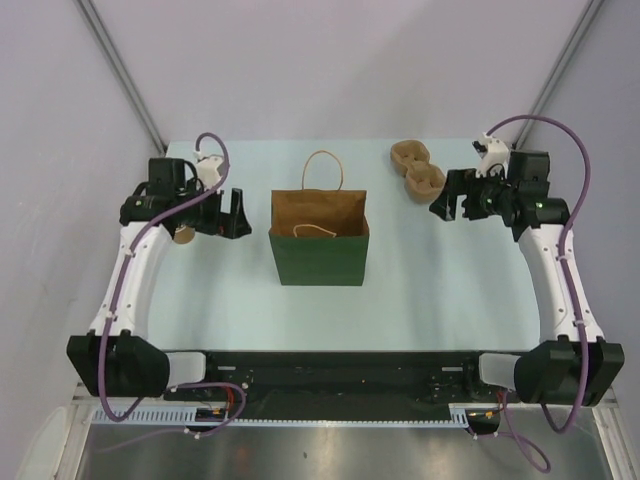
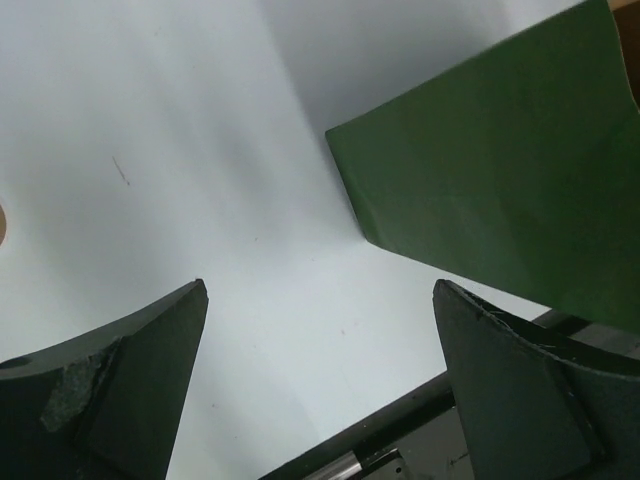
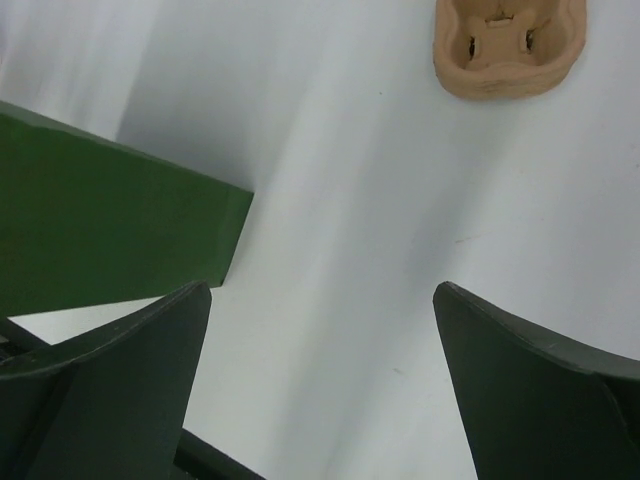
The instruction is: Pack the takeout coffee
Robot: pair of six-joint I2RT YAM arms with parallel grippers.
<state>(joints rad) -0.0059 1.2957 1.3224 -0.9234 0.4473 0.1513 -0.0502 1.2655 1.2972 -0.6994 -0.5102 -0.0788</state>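
A green paper bag (image 1: 320, 255) with a brown inside and rope handles stands open at the table's middle. It also shows as the bag (image 2: 500, 170) in the left wrist view and the bag (image 3: 100, 220) in the right wrist view. My left gripper (image 1: 228, 220) hovers to its left, jaws open and empty (image 2: 320, 285). A small tan round thing (image 1: 183, 236) peeks out under the left wrist. I cannot tell whether it is the takeout coffee. My right gripper (image 1: 450, 206) hangs right of the bag, open and empty (image 3: 322, 286).
A brown pulp cup carrier (image 1: 417, 170) lies at the back right, just behind the right gripper; the carrier (image 3: 508, 45) also shows in the right wrist view. The black rail (image 1: 340, 365) between the arm bases runs along the table's near edge.
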